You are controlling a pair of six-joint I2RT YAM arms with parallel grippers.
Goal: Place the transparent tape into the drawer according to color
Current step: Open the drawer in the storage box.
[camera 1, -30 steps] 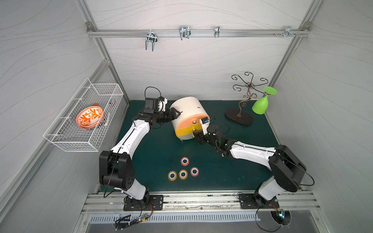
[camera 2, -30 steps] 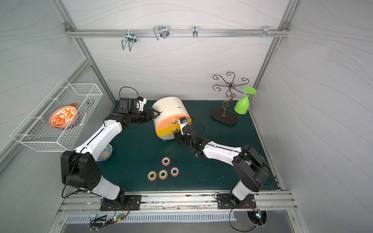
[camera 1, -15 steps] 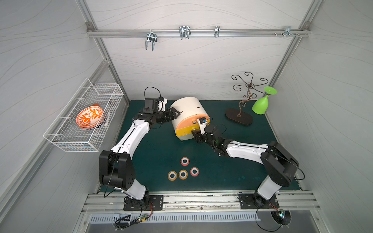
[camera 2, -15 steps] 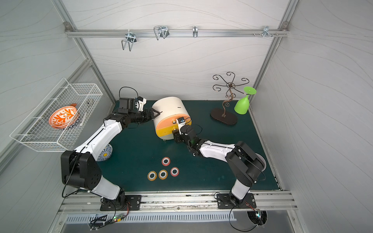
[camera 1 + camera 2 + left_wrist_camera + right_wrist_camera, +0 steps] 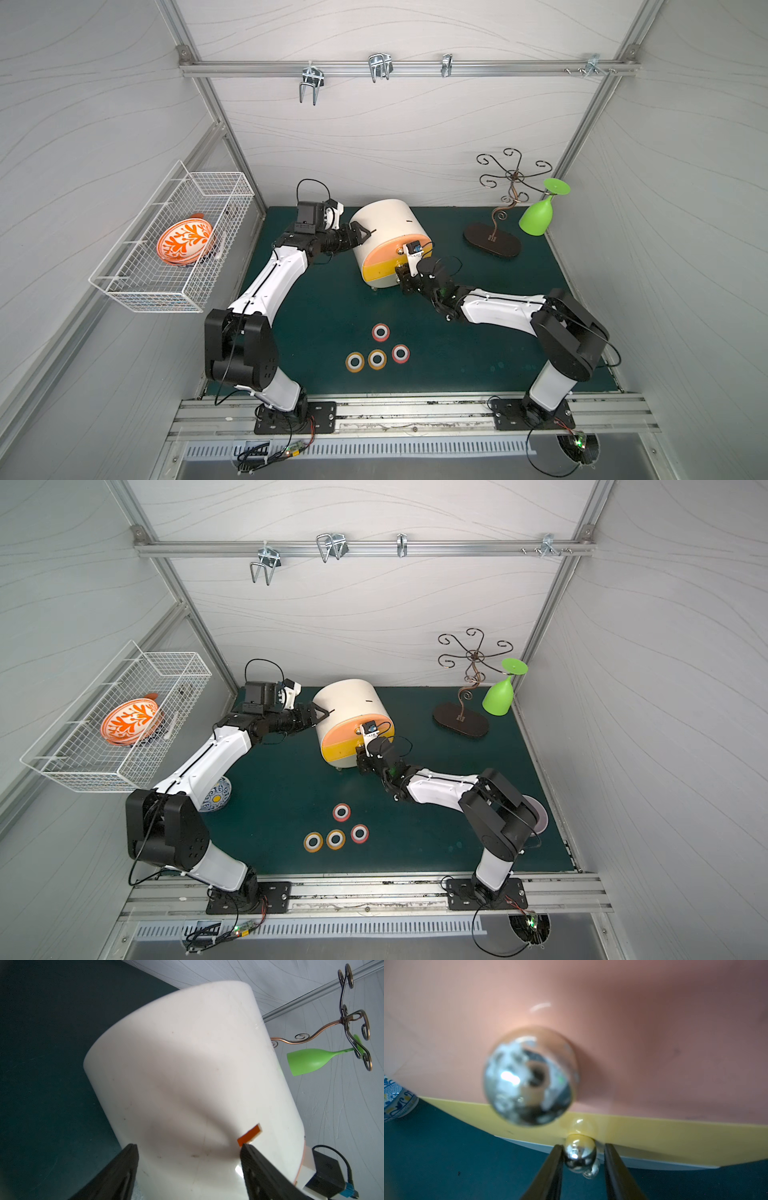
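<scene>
Right wrist view puts the right gripper (image 5: 583, 1147) at the small metal knob (image 5: 579, 1153) of the yellow drawer (image 5: 654, 1136). Its fingers stand narrow around the knob, one touching it and the other a sliver off, so a firm grip cannot be told. A second ago those fingers were clearly wider. In both top views the right arm has since pushed the gripper slightly closer to the lower front of the white cabinet (image 5: 386, 220), and its elbow has drawn in. The left gripper (image 5: 188, 1146) has not moved: its fingers are spread wide against the cabinet's curved side wall. The cabinet stands where it did, with both drawer fronts flush. Four tape rolls lie flat on the green mat (image 5: 324, 316), exactly as before and well apart from both grippers. A red roll (image 5: 380, 332) lies nearest the cabinet. In front of it sit an orange roll (image 5: 354, 362), a second orange roll (image 5: 377, 359) and a second red roll (image 5: 400, 353) in a row.
</scene>
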